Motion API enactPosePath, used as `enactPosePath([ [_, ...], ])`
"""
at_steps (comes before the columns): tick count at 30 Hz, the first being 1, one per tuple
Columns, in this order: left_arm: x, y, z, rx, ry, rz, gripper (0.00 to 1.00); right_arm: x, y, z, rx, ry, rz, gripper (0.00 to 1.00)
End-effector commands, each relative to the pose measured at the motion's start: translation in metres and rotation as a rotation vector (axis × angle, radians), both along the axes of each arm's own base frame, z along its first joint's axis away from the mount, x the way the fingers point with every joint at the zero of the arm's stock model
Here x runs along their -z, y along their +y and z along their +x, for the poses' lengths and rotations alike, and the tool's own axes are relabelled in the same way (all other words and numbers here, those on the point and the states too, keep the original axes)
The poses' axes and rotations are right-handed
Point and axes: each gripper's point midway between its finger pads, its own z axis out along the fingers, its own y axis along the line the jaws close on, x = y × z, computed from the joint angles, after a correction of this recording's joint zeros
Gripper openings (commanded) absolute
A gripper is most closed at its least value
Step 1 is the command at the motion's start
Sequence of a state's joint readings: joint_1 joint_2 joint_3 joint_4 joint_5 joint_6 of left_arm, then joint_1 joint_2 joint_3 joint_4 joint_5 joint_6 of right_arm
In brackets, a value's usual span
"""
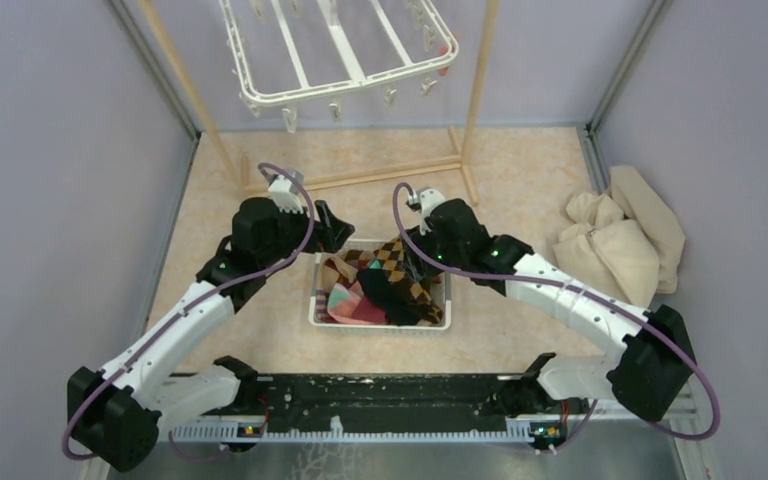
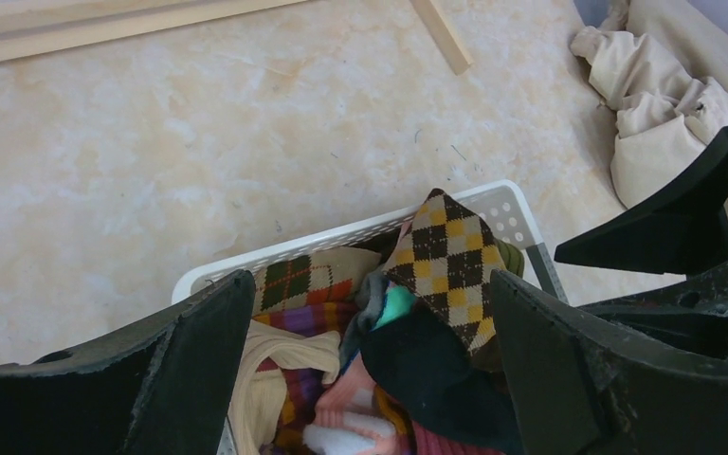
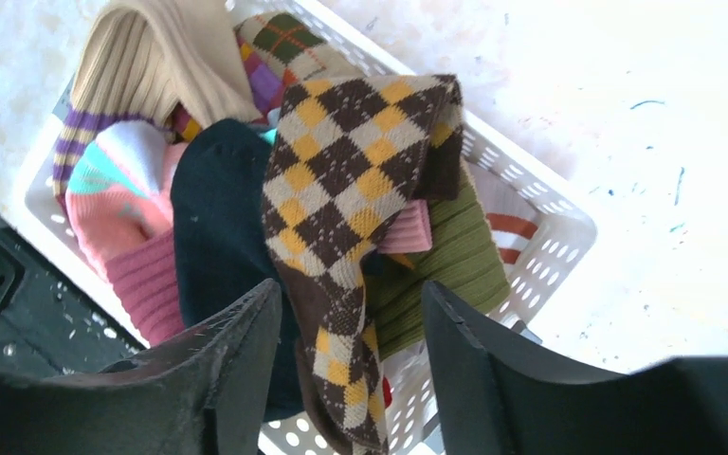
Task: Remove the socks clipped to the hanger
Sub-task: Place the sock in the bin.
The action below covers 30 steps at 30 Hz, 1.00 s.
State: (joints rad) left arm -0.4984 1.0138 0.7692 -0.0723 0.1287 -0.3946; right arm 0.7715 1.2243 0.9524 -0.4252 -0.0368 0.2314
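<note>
The white hanger [image 1: 345, 62] hangs from the wooden rack at the back, and its clips look empty. The socks [image 1: 385, 285] lie heaped in a white slotted basket [image 1: 315, 300]. A brown argyle sock [image 3: 351, 180] is draped on top, over a black sock [image 3: 213, 218] and an olive sock [image 3: 455, 265]. My right gripper [image 3: 351, 360] is half open above the basket's far right side, with the argyle sock's end between its closing fingers and touching neither. My left gripper [image 2: 370, 351] is open and empty over the basket's far left end [image 2: 341, 232]. Both grippers, left [image 1: 338, 230] and right [image 1: 405, 255], show in the top view.
The wooden rack's base bars [image 1: 380, 170] lie on the floor just behind the basket. A big beige cloth heap [image 1: 620, 240] sits at the right wall and also shows in the left wrist view [image 2: 664, 104]. Grey walls close in both sides.
</note>
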Motion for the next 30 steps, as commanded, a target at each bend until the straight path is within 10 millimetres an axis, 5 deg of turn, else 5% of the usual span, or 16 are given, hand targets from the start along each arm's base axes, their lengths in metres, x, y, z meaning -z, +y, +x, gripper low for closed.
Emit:
enactPosePath([
  [1,0.002,0.004,0.003,-0.062,0.017,0.006,0.99,-0.019,0.011,0.024,0.057,-0.098,0.047,0.51],
  [8,0.036,-0.008,-0.003,-0.064,0.081,0.070,0.93,-0.003,0.026,0.029,0.059,-0.069,0.076,0.27],
  [13,0.066,-0.015,-0.007,-0.055,0.146,0.125,0.79,0.023,0.039,0.020,0.031,-0.023,0.069,0.26],
  [21,0.114,-0.014,-0.017,-0.057,0.234,0.198,0.59,0.094,0.045,0.012,0.022,0.088,0.007,0.25],
  [26,0.132,-0.008,-0.022,-0.079,0.265,0.215,0.57,0.131,0.046,0.016,0.046,0.127,-0.038,0.24],
  [30,0.145,-0.003,-0.019,-0.118,0.283,0.239,0.58,0.139,0.051,0.031,0.076,0.108,-0.057,0.25],
])
